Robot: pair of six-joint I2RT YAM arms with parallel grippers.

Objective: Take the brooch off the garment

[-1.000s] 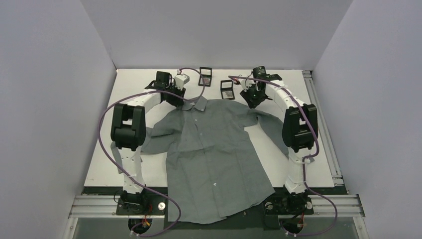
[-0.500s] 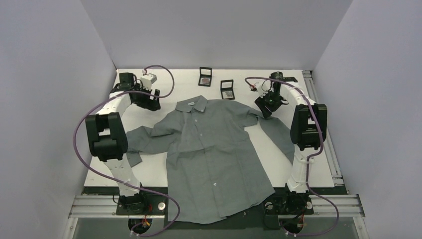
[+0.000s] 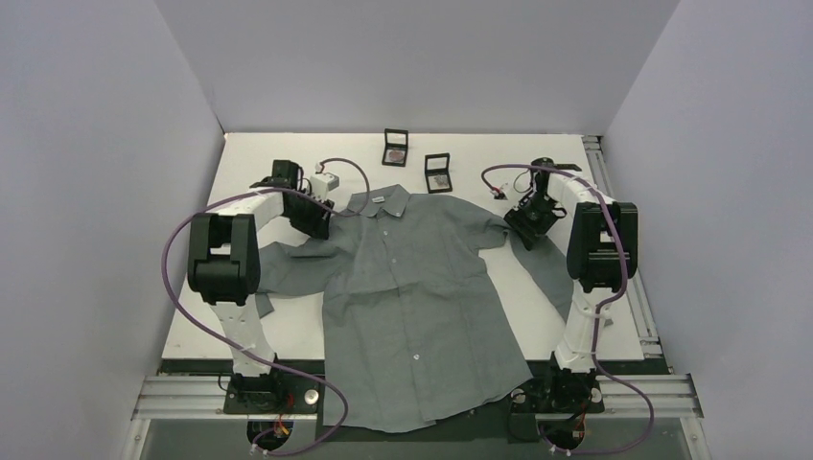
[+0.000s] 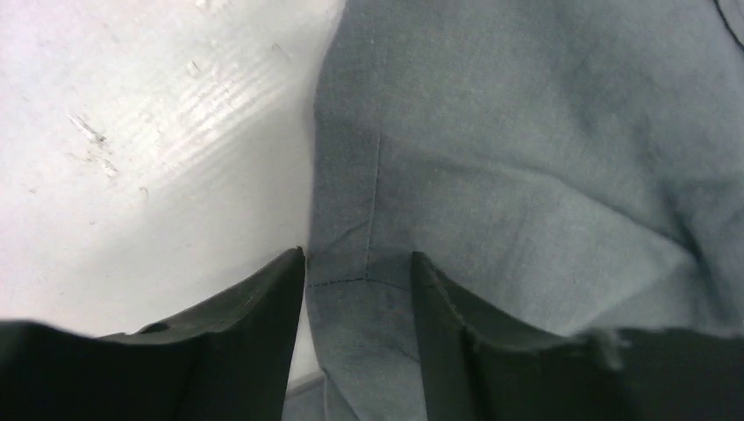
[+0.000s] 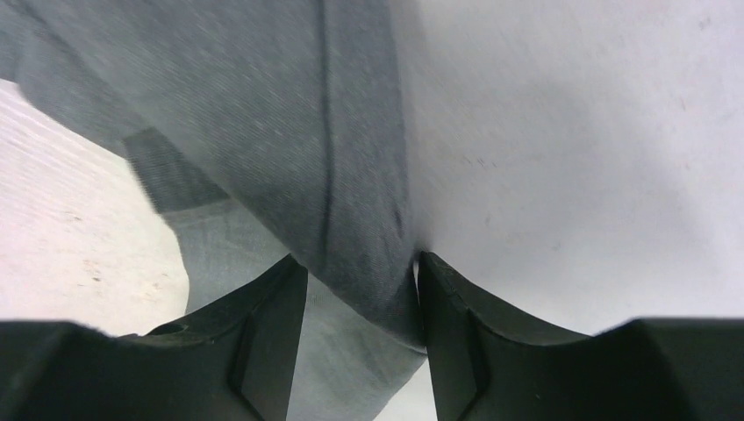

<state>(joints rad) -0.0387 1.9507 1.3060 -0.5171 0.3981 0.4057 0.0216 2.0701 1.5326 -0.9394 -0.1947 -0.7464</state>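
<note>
The grey shirt (image 3: 412, 287) lies face up on the white table, collar (image 3: 382, 202) to the far side. No brooch shows on it in any view. My left gripper (image 3: 316, 218) is low over the shirt's left shoulder. In the left wrist view its jaws (image 4: 358, 263) are open, with flat seamed cloth (image 4: 526, 175) between them at the shirt's edge. My right gripper (image 3: 525, 228) is at the right shoulder and sleeve. In the right wrist view it (image 5: 361, 263) is open around a fold of sleeve (image 5: 351, 175) that touches the right finger.
Two small square black boxes stand beyond the collar, one (image 3: 395, 148) with something reddish-brown inside, the other (image 3: 438, 173) nearer the shirt. The shirt's hem (image 3: 422, 402) hangs over the table's near edge between the arm bases. White walls enclose three sides.
My left gripper swung from the collar out to the left, then back onto the shirt's left shoulder. My right gripper moved right and nearer, onto the right sleeve. The left sleeve shifted slightly.
</note>
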